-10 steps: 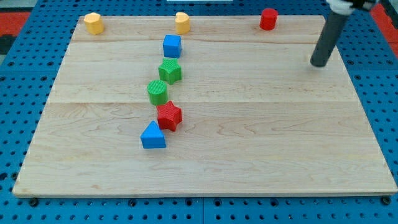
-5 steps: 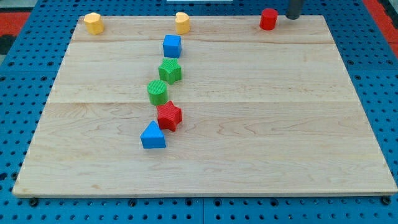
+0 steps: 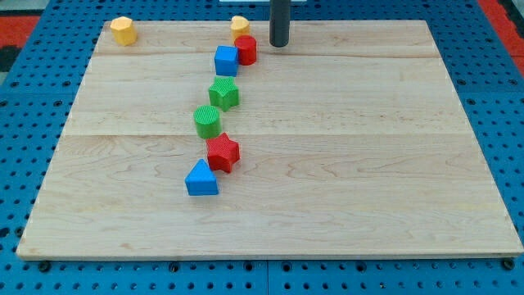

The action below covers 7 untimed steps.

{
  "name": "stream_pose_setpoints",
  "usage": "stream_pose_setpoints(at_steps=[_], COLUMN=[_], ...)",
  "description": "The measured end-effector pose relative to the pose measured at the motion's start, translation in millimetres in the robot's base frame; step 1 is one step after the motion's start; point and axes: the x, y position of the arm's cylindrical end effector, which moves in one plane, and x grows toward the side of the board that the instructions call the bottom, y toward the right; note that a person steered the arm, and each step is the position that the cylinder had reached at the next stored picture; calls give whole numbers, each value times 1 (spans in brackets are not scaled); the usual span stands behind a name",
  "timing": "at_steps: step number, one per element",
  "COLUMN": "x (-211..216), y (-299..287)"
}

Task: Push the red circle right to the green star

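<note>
At the view's top centre: red circle (image 3: pixel 246 49) touching the blue cube (image 3: pixel 226 60), green star (image 3: pixel 223 93) just below.
No pincer fitted; my tip (image 3: pixel 279 44) stands just right of the circle, apart. Judged light, rigid, slides readily; push its upper flank, as nothing can be gripped. Wooden tabletop (image 3: pixel 368 164) smooth, roomy at the right; blue pegboard surround (image 3: pixel 16 123).

Robot end-effector: a plain, straight, dark grey-black cylindrical rod, smooth and matte, of even thickness along its visible length. My tip (image 3: pixel 279 44) ends in a blunt, flat-cut base. No cables, screws or markings can be made out.
</note>
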Motion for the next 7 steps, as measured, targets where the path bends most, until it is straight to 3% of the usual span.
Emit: stream_pose_setpoints(at_steps=[2, 3, 4, 5, 6, 7], x=[-31, -15, 25, -1, 16, 73], y=[-43, -89, -47, -40, -8, -8])
